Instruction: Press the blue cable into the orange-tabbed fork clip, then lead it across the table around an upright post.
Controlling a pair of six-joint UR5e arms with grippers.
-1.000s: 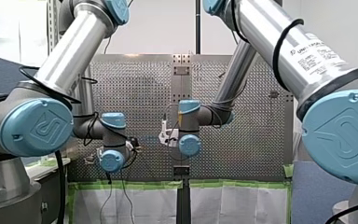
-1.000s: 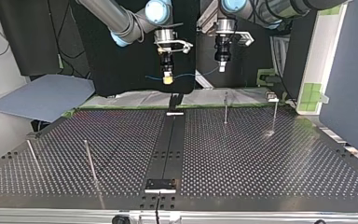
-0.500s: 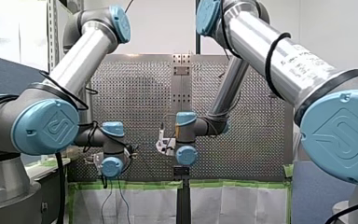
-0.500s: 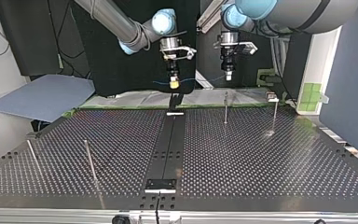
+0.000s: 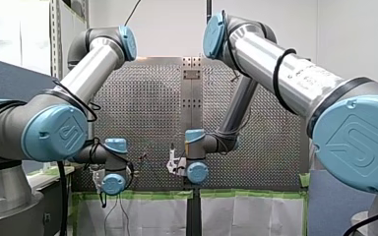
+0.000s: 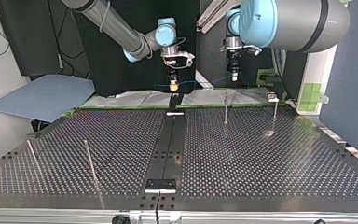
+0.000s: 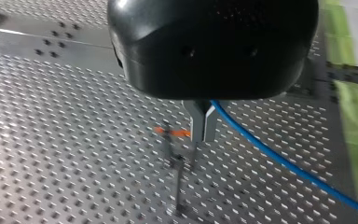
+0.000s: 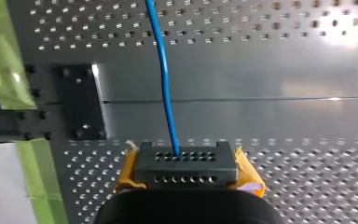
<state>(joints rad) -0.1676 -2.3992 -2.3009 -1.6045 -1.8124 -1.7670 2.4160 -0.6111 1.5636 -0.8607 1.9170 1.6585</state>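
The blue cable [image 6: 200, 83] hangs in the air between my two grippers, beyond the table's far edge in the top view. My right gripper [image 6: 173, 85], at that view's left, has yellow pads and is shut on the cable. In the right wrist view the cable [image 8: 164, 79] runs straight ahead from the gripper [image 8: 186, 161]. My left gripper [image 6: 234, 77] is shut on the cable too. In the left wrist view its metal fingers [image 7: 196, 123] pinch the cable [image 7: 279, 161], which trails off to one side. A blurred orange-tabbed clip [image 7: 170, 132] stands on the perforated plate beneath the fingertips.
Thin upright posts stand on the perforated table [image 6: 261, 163]: two at the top view's far right [image 6: 225, 109] [image 6: 275, 114], two at its near left [image 6: 89, 161] [image 6: 31, 156]. A black strip [image 6: 170, 144] runs down the middle. Green tape [image 8: 0, 60] lines the edge.
Both arms have carried the cable away from the top camera and slightly to that view's right. In the front view both wrists have sunk lower. Both grips are unchanged.
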